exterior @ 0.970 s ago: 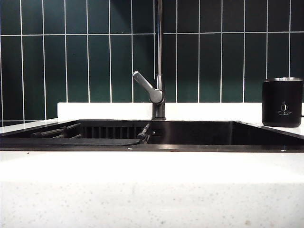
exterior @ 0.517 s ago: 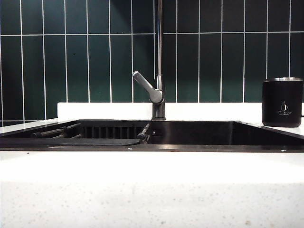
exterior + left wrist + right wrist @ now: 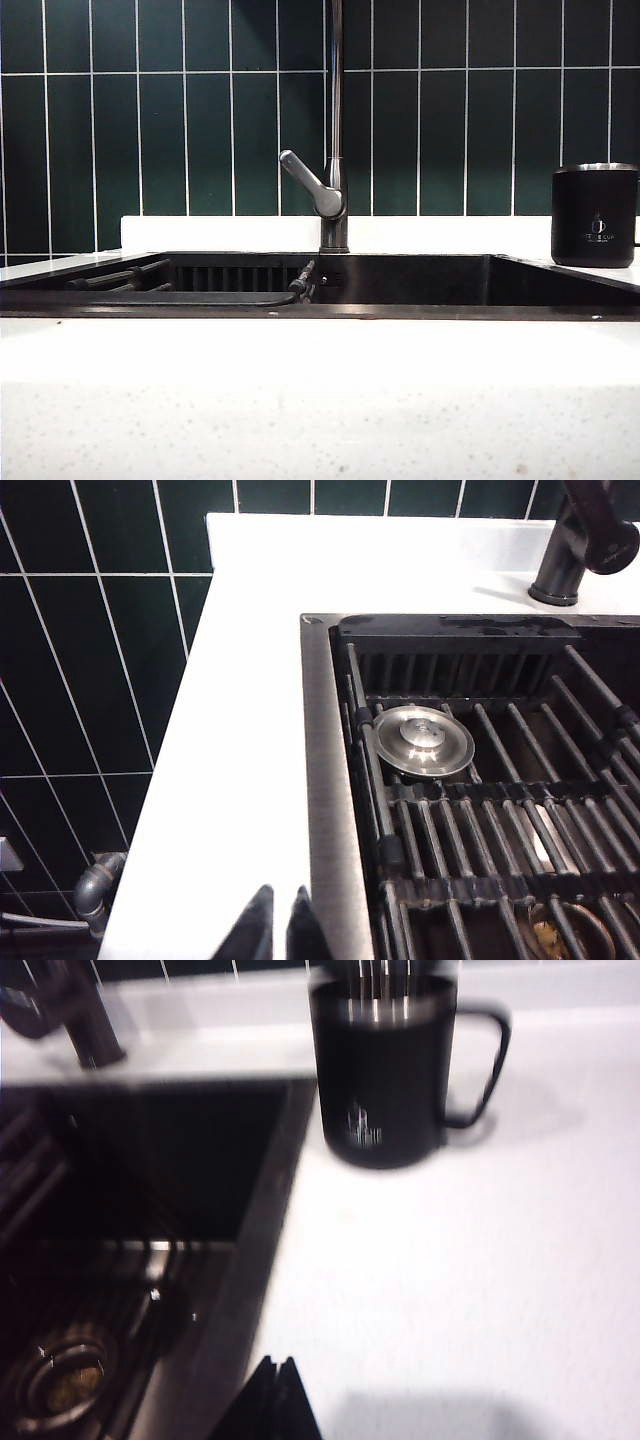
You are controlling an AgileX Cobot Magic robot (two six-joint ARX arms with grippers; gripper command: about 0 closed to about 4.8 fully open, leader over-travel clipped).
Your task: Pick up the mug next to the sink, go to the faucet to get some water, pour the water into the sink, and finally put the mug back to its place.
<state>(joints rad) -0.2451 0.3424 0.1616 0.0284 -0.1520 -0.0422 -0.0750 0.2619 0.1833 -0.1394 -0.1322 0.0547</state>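
The matte black mug (image 3: 594,215) with its shiny rim stands upright on the white counter right of the sink (image 3: 320,311). The faucet (image 3: 335,120) rises behind the basin, its grey lever (image 3: 310,183) angled to the left. Water is out of view. Neither gripper shows in the exterior view. My right gripper (image 3: 278,1362) is shut and empty over the counter beside the sink rim (image 3: 270,1220), well short of the mug (image 3: 385,1070). My left gripper (image 3: 283,892) is shut on nothing, with only a thin slit between its tips, over the counter by the sink's other edge (image 3: 325,780).
Dark rack bars (image 3: 480,820) and a silver drain cover (image 3: 422,740) lie inside the basin. The faucet base (image 3: 570,560) stands on the back ledge. Dark green tiles (image 3: 200,130) form the wall behind. A grey pipe (image 3: 95,890) shows below the counter's end.
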